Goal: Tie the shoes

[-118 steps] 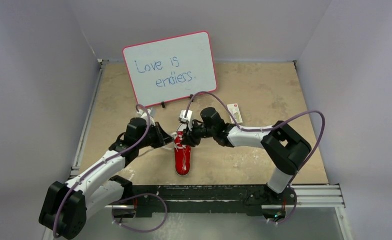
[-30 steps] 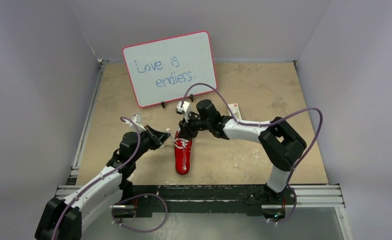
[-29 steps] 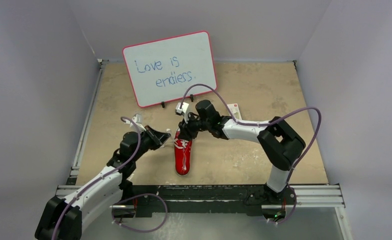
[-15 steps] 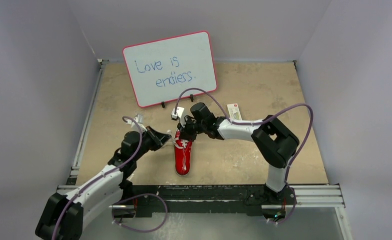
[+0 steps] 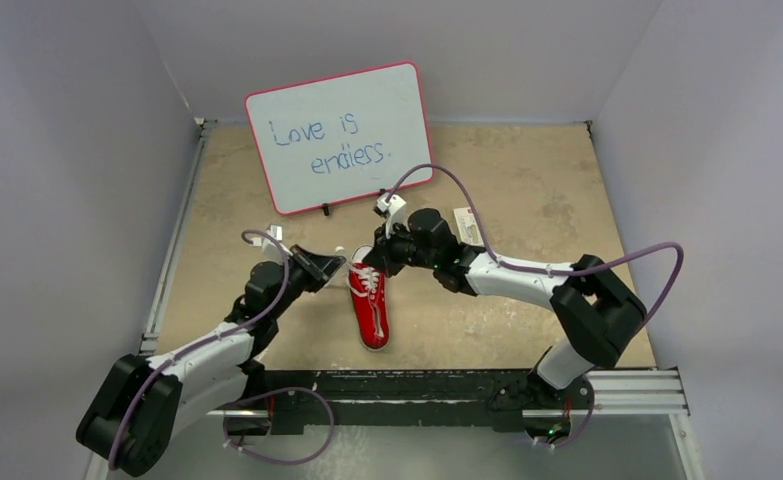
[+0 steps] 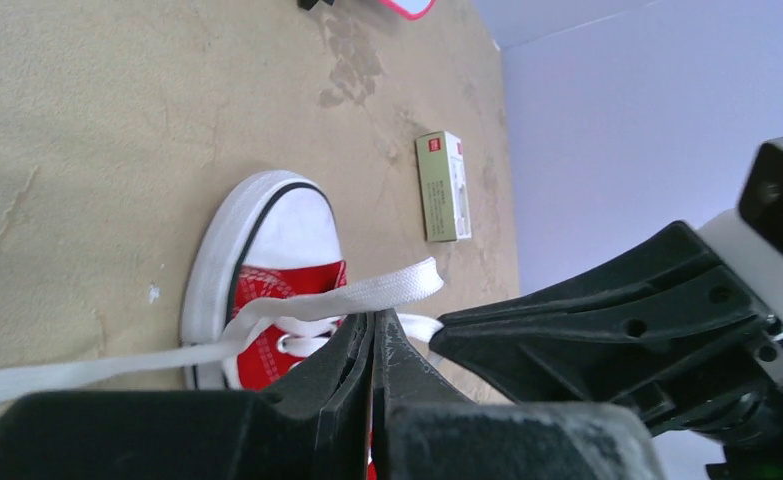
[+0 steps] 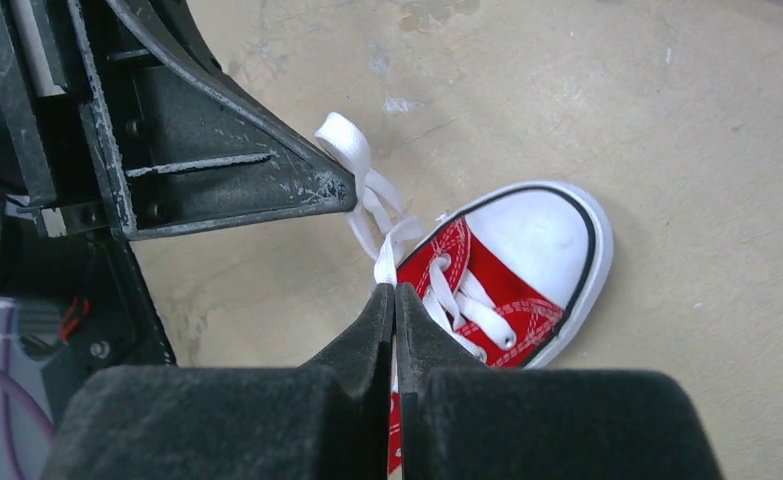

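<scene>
The small red sneaker [image 5: 370, 312] with a white toe cap lies on the tan table between my arms; it also shows in the left wrist view [image 6: 277, 225] and the right wrist view [image 7: 527, 240]. My left gripper [image 5: 335, 266] [image 6: 374, 315] is shut on a white lace [image 6: 367, 292] just left of the shoe's laced end. My right gripper [image 5: 373, 264] [image 7: 395, 288] is shut on another strand of lace [image 7: 385, 262] at the same end. The two grippers' tips are close together, with a loop of lace [image 7: 352, 150] between them.
A red-framed whiteboard [image 5: 339, 135] with writing stands at the back. A small white box with a red mark [image 5: 467, 222] [image 6: 442, 185] lies behind the right wrist. Grey walls close in the left, right and back. A metal rail [image 5: 627, 385] runs along the near edge.
The right arm has swung its wrist and elbow to the right. The shoe has tilted, its near end shifting slightly right. The left gripper has moved a little toward the shoe.
</scene>
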Tool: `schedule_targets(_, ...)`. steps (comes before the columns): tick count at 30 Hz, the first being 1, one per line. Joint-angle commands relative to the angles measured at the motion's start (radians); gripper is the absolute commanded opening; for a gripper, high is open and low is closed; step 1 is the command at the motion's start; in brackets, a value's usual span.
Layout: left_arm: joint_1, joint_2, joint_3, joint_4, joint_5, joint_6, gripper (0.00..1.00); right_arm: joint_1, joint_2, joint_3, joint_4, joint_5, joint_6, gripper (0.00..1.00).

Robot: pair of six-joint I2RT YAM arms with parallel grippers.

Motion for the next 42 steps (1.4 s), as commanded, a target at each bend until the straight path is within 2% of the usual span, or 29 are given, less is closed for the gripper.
schedule_targets(1,-0.037,0.051,-0.013,0.212,-0.073,-0.046,0.0,-0.016,-0.014,-0.021,0.165,0.029,0.165,0.0)
schedule_targets(6,-0.108,0.136,-0.022,0.318,-0.119,-0.085,0.0,-0.016,-0.007,-0.029,0.181,0.059,0.232,0.0)
schedule_targets(13,-0.173,0.088,-0.068,0.304,-0.252,-0.105,0.0,-0.016,-0.01,-0.037,0.226,0.056,0.266,0.0)
schedule_targets(15,-0.175,0.143,-0.072,0.36,-0.244,-0.116,0.0,-0.016,-0.013,-0.04,0.25,0.049,0.276,0.0)
schedule_targets(19,-0.176,0.312,-0.086,0.573,-0.218,-0.148,0.0,-0.016,-0.018,-0.05,0.271,0.041,0.29,0.0)
schedule_targets(23,-0.177,0.43,-0.071,0.691,-0.212,-0.14,0.0,-0.016,-0.015,-0.047,0.261,0.026,0.291,0.0)
schedule_targets(29,-0.178,0.548,-0.006,0.774,-0.171,-0.121,0.0,-0.016,-0.007,-0.06,0.246,-0.018,0.273,0.0)
schedule_targets(35,-0.177,0.602,0.01,0.861,-0.136,-0.142,0.0,-0.017,0.013,-0.064,0.237,-0.055,0.283,0.0)
schedule_targets(38,-0.178,0.497,-0.031,0.741,-0.176,-0.118,0.0,-0.029,-0.009,-0.075,0.229,-0.012,0.285,0.0)
schedule_targets(42,-0.175,0.291,0.04,0.314,-0.226,0.015,0.0,-0.064,-0.016,-0.061,0.189,-0.032,0.242,0.0)
